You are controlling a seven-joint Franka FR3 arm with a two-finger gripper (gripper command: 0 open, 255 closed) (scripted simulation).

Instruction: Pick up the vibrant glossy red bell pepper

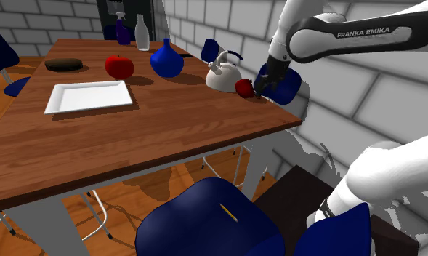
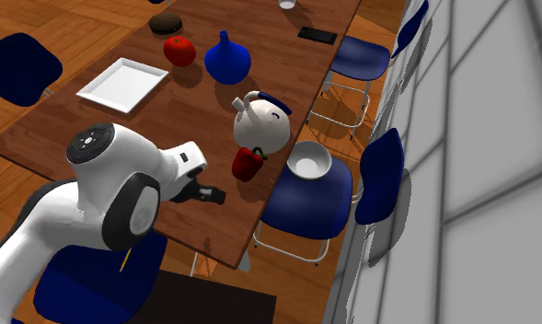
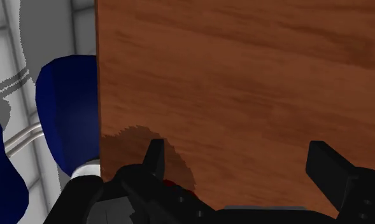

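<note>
- Red bell pepper (image 1: 244,88) stands on the counter (image 1: 154,131), close to its right edge in the shoulder view and just beside the white kettle (image 1: 223,73).
- Sweeping left to right across that view: dark oval lump (image 1: 64,65), white tray (image 1: 89,96), round red fruit (image 1: 119,67), blue vase (image 1: 166,61), then the kettle, then the pepper.
- Tool (image 1: 261,92) hangs just right of the pepper, fingers (image 3: 155,158) spread wide apart, bare wood between them. No grip on it!

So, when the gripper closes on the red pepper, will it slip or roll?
Probably slippery: the red pepper looks smooth and rounded. It may roll, and it lies near the table edge. The open gripper should close slowly.
</note>
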